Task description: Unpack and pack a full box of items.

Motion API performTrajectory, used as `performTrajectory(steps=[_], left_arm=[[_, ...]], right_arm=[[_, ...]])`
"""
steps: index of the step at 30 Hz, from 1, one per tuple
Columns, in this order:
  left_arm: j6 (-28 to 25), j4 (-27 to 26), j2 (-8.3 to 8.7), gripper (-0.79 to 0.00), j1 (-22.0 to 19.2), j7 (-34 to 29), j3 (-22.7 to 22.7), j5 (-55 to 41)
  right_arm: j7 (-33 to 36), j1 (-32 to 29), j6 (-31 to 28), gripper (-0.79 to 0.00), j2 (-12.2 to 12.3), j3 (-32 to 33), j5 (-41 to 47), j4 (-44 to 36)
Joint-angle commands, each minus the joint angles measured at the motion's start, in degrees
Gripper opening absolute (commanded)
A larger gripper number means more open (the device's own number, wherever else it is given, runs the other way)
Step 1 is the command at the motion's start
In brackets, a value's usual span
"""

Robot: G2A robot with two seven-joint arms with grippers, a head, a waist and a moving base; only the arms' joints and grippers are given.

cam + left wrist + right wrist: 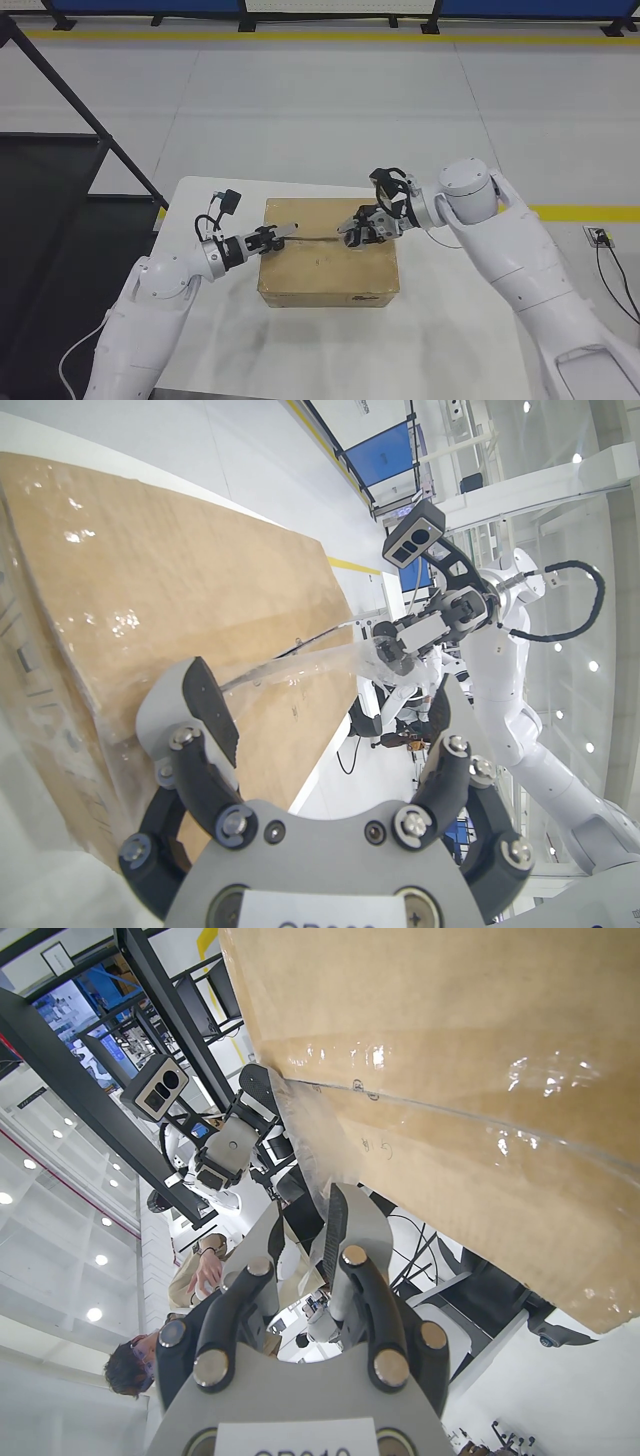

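A sealed brown cardboard box (325, 262) sits in the middle of the white table (440, 330). A strip of clear tape (315, 239) is peeled up off the box's centre seam and stretches across its top. My right gripper (355, 231) is over the right part of the lid, partly open around the crumpled end of the tape (395, 660); the strip (305, 1153) runs in between its fingers (332, 1223). My left gripper (325, 695) is open at the box's left top edge (283, 232), with the tape (310, 662) passing between its spread fingers. The box (450, 1028) is closed, so its contents are hidden.
A black metal frame (70, 110) and a dark panel stand left of the table. The table's bare white surface shows in front of and right of the box. Beyond the table is open grey floor with a yellow line (590, 212).
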Motion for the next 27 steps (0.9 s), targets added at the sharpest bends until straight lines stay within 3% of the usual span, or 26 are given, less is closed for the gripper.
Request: performTrajectory(steps=[1, 4, 12, 27], left_arm=[[-0.01, 0.07, 0.05, 0.000, -0.05, 0.24, 0.14, -0.12], [-0.05, 0.11, 0.12, 0.000, -0.11, 0.33, 0.33, -0.34], [-0.17, 0.05, 0.33, 0.000, -0.19, 0.68, 0.77, -0.60], [0.01, -0.28, 0.67, 0.000, -0.30, 1.11, 1.69, -0.99]], right_arm=[[0.06, -0.11, -0.05, -0.539, 0.11, 0.02, -0.03, -0.09], [-0.16, -0.18, -0.27, -0.493, 0.31, 0.14, -0.30, -0.28], [-1.09, -0.68, -1.09, -0.505, 1.05, 1.14, -0.79, -1.55], [-6.31, -3.69, 0.33, -0.443, 4.08, 7.09, -3.05, -6.72]])
